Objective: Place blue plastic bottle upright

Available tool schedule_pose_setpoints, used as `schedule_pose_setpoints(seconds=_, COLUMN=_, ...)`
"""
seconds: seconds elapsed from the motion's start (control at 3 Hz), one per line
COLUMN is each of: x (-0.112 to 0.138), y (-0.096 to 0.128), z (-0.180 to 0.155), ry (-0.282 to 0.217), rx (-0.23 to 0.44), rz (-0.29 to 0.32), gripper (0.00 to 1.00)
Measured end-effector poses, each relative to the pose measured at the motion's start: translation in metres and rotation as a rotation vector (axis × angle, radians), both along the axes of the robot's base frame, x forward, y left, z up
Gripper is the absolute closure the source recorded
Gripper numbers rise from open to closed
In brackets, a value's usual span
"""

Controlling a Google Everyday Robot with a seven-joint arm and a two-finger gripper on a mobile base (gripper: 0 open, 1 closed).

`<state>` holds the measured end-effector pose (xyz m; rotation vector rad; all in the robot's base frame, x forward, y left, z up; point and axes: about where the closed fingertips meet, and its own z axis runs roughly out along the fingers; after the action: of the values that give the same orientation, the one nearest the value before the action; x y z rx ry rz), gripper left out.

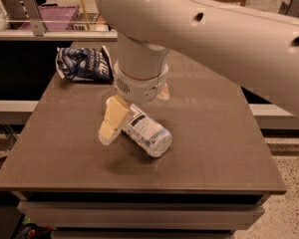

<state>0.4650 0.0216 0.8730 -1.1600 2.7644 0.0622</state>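
The blue plastic bottle (148,134) lies on its side near the middle of the brown table (214,148), its base pointing front right. Its white label with dark text faces up. Its cap end is hidden behind my gripper. My gripper (134,115) hangs from the large white arm directly over the bottle's neck end. One cream finger (111,123) stands at the bottle's left, low near the table. The other finger (163,92) shows behind the wrist at the right. The fingers stand apart, on either side of the bottle's upper end, open.
A dark blue-and-white snack bag (83,63) lies at the table's back left corner. A counter with a purple bin (52,14) stands behind the table. The table's front edge is near the bottom of the view.
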Motion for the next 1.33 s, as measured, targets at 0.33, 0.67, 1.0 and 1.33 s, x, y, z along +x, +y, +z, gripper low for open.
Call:
schedule_pose_setpoints(seconds=0.33, x=0.003, y=0.009, z=-0.02, ry=-0.01, rx=-0.071, rz=-0.023, gripper=0.0)
schedule_pose_setpoints(seconds=0.67, x=0.006, y=0.013, z=-0.033, ry=-0.015, rx=-0.116, rz=-0.047, gripper=0.0)
schedule_pose_setpoints(seconds=1.0, x=0.006, y=0.013, z=-0.033, ry=-0.018, rx=-0.113, rz=-0.049, gripper=0.18)
schedule_pose_setpoints(seconds=1.33, x=0.006, y=0.013, z=-0.033, ry=-0.02, rx=-0.112, rz=-0.049, gripper=0.41)
